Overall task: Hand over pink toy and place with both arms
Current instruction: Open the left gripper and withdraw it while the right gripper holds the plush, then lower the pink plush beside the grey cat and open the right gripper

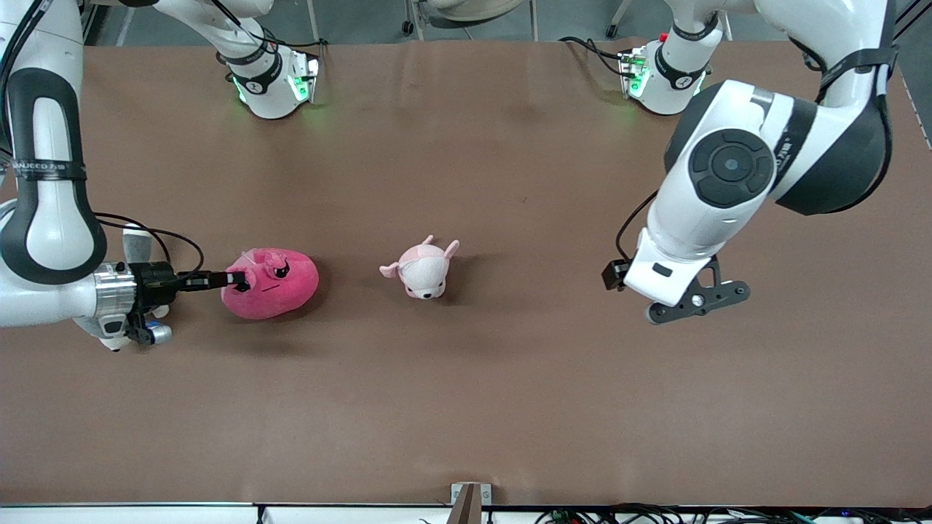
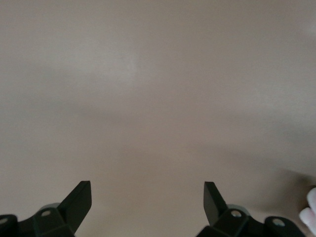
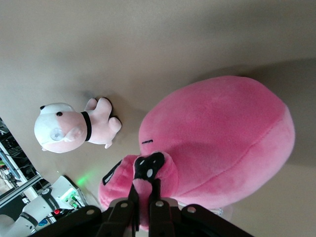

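1. The large round hot-pink plush toy with black angry eyes [image 1: 271, 284] is seen resting on the brown table surface [image 1: 466, 407], toward the right arm's end of the table.

2. The right arm's black two-finger gripper [image 1: 234, 280] is positioned at the edge of the hot-pink toy that faces the right arm. In the right wrist view, the fingers [image 3: 129, 210] are closed almost together, and a small fold of plush at the toy's eye [image 3: 148, 167] is pinched between them.

3. The toy's underside appears to be in contact with the table; no lift is evident.

4. The left arm's black two-finger gripper [image 1: 697, 300] is held over bare table toward the left arm's end, well apart from the toy. In the left wrist view, its fingertips [image 2: 79, 198] are spread wide and nothing is held between them. This arm is moving.

5. A smaller pale pink-and-white animal plush [image 1: 422, 270] lies between the two grippers, apart from the hot-pink toy.

6. The step in hand is judged to be the initial grasp by the right arm; the handover is not yet begun.

7. The next move is judged to call for the toy to be let go by the right gripper. Because only a small fold is pinched, slippage during lifting would be a risk.
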Robot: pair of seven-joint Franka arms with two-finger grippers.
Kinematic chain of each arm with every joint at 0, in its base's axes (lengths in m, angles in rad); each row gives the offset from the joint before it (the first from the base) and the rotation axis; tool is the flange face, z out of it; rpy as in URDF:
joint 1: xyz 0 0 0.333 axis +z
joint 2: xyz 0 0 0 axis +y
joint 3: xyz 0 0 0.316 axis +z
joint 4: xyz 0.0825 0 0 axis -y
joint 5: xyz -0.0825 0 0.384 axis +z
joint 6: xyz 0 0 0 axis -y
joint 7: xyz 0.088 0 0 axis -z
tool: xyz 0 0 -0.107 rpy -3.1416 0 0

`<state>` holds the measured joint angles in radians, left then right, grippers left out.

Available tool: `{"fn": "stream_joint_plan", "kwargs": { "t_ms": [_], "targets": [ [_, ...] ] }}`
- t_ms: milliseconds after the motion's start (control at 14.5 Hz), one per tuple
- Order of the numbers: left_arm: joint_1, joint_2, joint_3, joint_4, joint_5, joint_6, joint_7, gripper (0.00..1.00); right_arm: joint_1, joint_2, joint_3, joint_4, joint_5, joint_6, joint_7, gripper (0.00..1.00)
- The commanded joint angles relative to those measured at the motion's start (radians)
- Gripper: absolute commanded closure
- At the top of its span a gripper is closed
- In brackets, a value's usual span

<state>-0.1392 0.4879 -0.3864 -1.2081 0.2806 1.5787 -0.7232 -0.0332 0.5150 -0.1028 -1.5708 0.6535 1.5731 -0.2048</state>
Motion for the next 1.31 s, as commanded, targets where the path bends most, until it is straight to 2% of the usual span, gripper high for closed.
{"fn": "stream_joint_plan", "kwargs": {
  "t_ms": [0,138,276,345,414,483,552,828,966,1241],
  "targets": [
    [0.039,-0.046,-0.003,-0.022,0.014,-0.020,0.033,0.00,-0.013,0.007,0.009,-0.003,0.040,-0.007,-0.015,0.98],
    [0.076,-0.086,-0.002,-0.024,0.000,-0.022,0.088,0.00,-0.014,0.023,0.009,-0.005,0.040,-0.010,-0.015,0.98],
    [0.090,-0.129,0.041,-0.028,-0.023,-0.049,0.209,0.00,-0.014,0.039,0.009,-0.005,0.040,-0.008,-0.015,0.98],
    [0.089,-0.153,0.081,-0.031,-0.074,-0.063,0.246,0.00,-0.016,0.040,0.009,-0.005,0.040,-0.007,-0.013,0.94],
    [0.079,-0.190,0.137,-0.050,-0.118,-0.065,0.283,0.00,-0.017,0.040,0.008,-0.003,0.040,-0.005,-0.010,0.66],
    [0.076,-0.236,0.180,-0.095,-0.160,-0.063,0.330,0.00,-0.019,0.039,0.008,-0.002,0.040,-0.002,-0.004,0.20],
    [0.075,-0.273,0.211,-0.128,-0.188,-0.065,0.373,0.00,-0.024,0.037,0.006,0.011,0.035,-0.002,-0.004,0.00],
    [0.076,-0.397,0.308,-0.246,-0.254,-0.063,0.536,0.00,-0.028,0.022,-0.011,0.103,-0.007,-0.013,-0.004,0.00],
    [0.078,-0.458,0.316,-0.309,-0.279,-0.063,0.541,0.00,-0.024,0.011,-0.012,0.156,-0.102,-0.013,-0.002,0.00],
    [0.061,-0.571,0.316,-0.430,-0.284,-0.037,0.541,0.00,-0.016,-0.101,-0.014,0.167,-0.263,-0.008,0.022,0.00]
  ]
}}
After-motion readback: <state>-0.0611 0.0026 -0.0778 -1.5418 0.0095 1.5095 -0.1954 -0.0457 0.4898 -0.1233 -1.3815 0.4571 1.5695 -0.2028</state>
